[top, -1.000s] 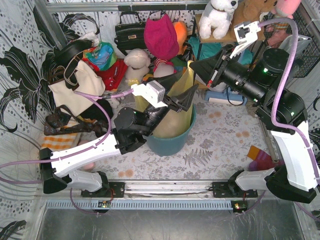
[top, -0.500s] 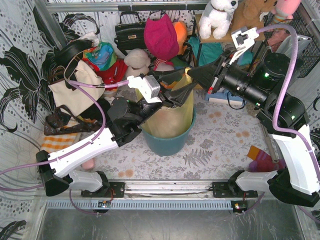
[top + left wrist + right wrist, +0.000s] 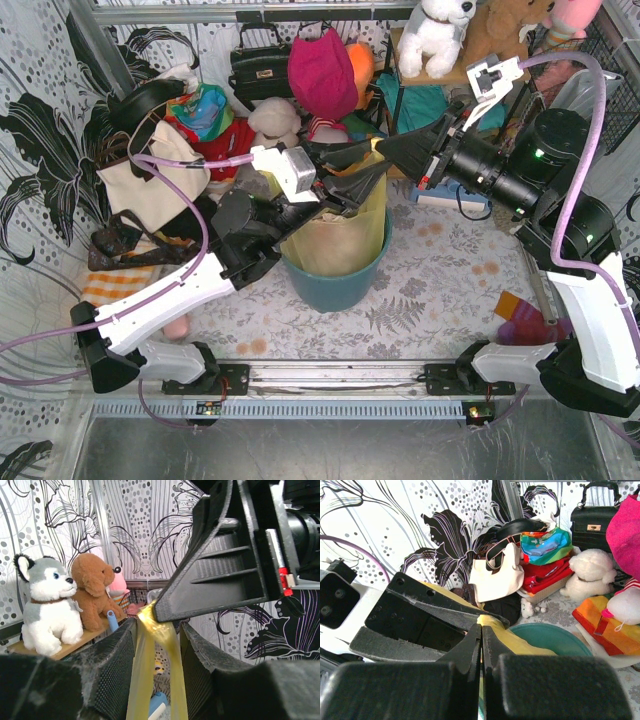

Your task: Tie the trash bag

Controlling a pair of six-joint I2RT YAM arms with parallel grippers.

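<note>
The trash bag [image 3: 345, 235], thin yellow plastic, sits in the teal round bin [image 3: 335, 285], and its top is drawn up into strips. My right gripper [image 3: 383, 150] is shut on the gathered top, with yellow plastic [image 3: 520, 640] showing at its closed tips [image 3: 481, 626]. My left gripper [image 3: 368, 165] meets it from the left. In the left wrist view its fingers [image 3: 115, 665] stand apart on either side of two hanging yellow strips [image 3: 175, 675]. The left strip lies against the left finger. The gripper [image 3: 157, 626] is open around them, just below the right gripper's finger [image 3: 215, 580].
A cream tote bag [image 3: 150, 180] and a black handbag [image 3: 260, 65] crowd the back left. Plush toys [image 3: 435, 30] sit on a shelf at the back, a husky [image 3: 47, 610] and a brown one [image 3: 95, 595] among them. Coloured items [image 3: 520, 315] lie at the right edge.
My left gripper has stayed at the bag's top and its jaws have narrowed around the strips. My right gripper has shifted slightly toward me, still holding the bag.
</note>
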